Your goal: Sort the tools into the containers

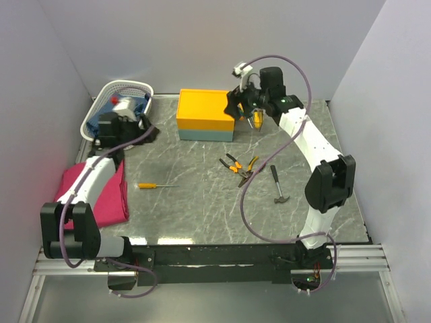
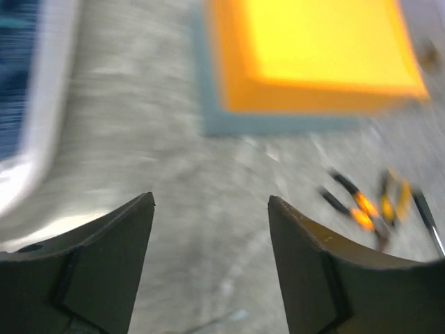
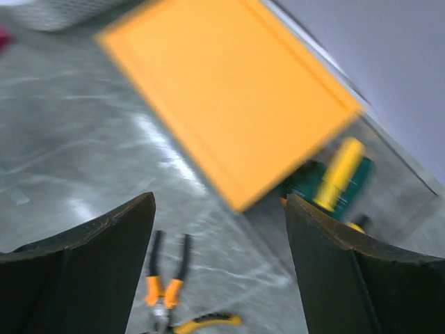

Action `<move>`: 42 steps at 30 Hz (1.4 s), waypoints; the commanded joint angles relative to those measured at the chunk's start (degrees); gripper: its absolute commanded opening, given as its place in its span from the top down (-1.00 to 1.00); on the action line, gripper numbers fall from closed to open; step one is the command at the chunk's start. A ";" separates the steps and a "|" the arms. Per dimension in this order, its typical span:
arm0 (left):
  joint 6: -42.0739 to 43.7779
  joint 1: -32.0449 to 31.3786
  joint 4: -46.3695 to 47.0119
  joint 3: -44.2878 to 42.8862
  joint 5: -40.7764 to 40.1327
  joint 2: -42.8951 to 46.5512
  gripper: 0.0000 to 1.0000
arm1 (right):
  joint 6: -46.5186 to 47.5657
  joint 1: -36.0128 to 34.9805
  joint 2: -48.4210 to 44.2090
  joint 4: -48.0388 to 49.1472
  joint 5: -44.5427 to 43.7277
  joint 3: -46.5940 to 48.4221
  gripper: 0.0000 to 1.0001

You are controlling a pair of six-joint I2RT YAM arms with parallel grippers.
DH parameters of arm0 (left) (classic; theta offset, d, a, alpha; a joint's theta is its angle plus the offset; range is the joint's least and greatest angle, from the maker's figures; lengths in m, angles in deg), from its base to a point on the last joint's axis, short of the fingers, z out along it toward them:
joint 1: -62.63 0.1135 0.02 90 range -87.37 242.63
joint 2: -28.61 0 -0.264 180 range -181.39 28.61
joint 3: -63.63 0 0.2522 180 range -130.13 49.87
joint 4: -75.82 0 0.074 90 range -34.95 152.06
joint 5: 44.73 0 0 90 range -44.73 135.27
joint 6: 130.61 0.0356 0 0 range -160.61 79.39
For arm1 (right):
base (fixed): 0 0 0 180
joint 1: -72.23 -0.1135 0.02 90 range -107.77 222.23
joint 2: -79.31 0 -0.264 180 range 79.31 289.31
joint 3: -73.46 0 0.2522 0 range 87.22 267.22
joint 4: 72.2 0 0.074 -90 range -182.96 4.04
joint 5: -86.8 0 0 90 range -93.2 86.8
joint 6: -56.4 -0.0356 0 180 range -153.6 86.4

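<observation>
- Grey marbled counter (image 1: 202, 208), seen whole only from above: flat, veined, walled on three sides, with open room across its near half.
- Folded pink cloth (image 1: 108, 195) lies at the counter's left edge, under the left arm.
- White oval perforated basket (image 1: 138, 87) sits in the far-left corner. It holds a blue cloth.
- Rectangular box (image 1: 202, 108), with a yellow-orange top and a pale blue-grey base, stands at far centre. Its smooth top fills the upper middle of the right wrist view.
- Left fingers (image 2: 210, 200) are spread and hold nothing. They sit between basket and box, in a blurred view.
- Right fingers (image 3: 219, 200) are spread wide and empty, just beside the box's right edge.
- Black-handled hammer (image 1: 278, 185) lies right of centre, apart from the other tools.
- Two pliers (image 1: 240, 166), orange- and yellow-gripped, lie crossed near mid-counter.
- Yellow-handled screwdriver (image 1: 155, 186) lies alone near the cloth.
- Green-and-yellow tool (image 3: 337, 177) shows clearly only from the right wrist, just past the box's corner. Whether it rests on the counter cannot be told.
</observation>
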 commanded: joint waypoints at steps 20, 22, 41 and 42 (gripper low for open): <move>-6.16 15.30 -3.46 -0.02 -2.51 14.95 -0.96 | -0.31 -35.04 21.12 15.66 2.93 3.43 -0.71; -5.81 15.30 -3.81 1.21 -2.25 16.10 -0.96 | -0.40 -35.74 22.98 15.31 1.07 5.88 -0.72; -6.60 14.78 -4.51 4.29 -1.98 20.24 -0.94 | 0.65 -40.14 35.64 9.51 -6.67 11.70 -0.37; -6.69 14.78 -4.60 4.64 -1.99 20.06 -0.94 | 0.57 -40.14 35.73 9.60 -6.67 11.44 -0.36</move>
